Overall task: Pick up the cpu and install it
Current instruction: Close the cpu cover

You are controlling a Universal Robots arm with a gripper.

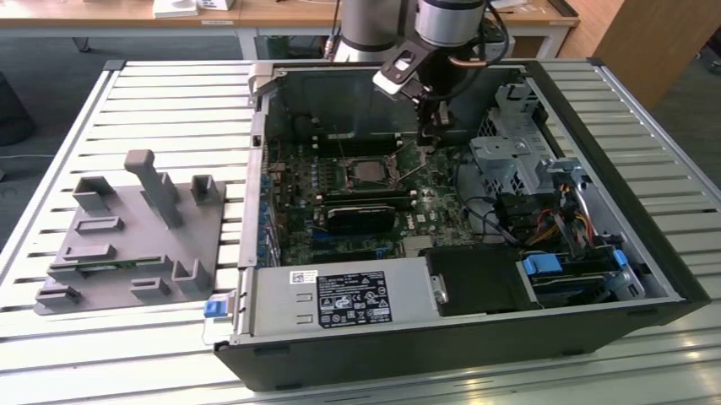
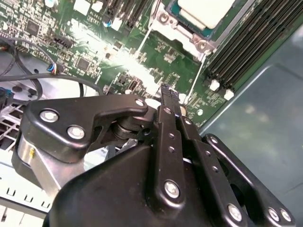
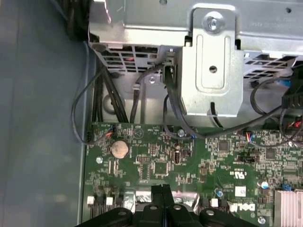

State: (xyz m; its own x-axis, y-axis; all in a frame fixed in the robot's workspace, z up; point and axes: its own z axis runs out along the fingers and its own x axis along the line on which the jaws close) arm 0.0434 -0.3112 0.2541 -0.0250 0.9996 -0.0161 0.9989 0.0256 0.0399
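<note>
Hovering inside the open computer case over the green board, with the gripper clenched on nothing, fingers pressed together in both wrist views. Hanging at about two o'clock of the cpu in the exterior view, near but apart. Showing the cpu lying in the socket frame on the board. Sitting outside the case at nine o'clock, a grey tray holding a memory stick.

Slatted table, computer case, grey fixture
</note>
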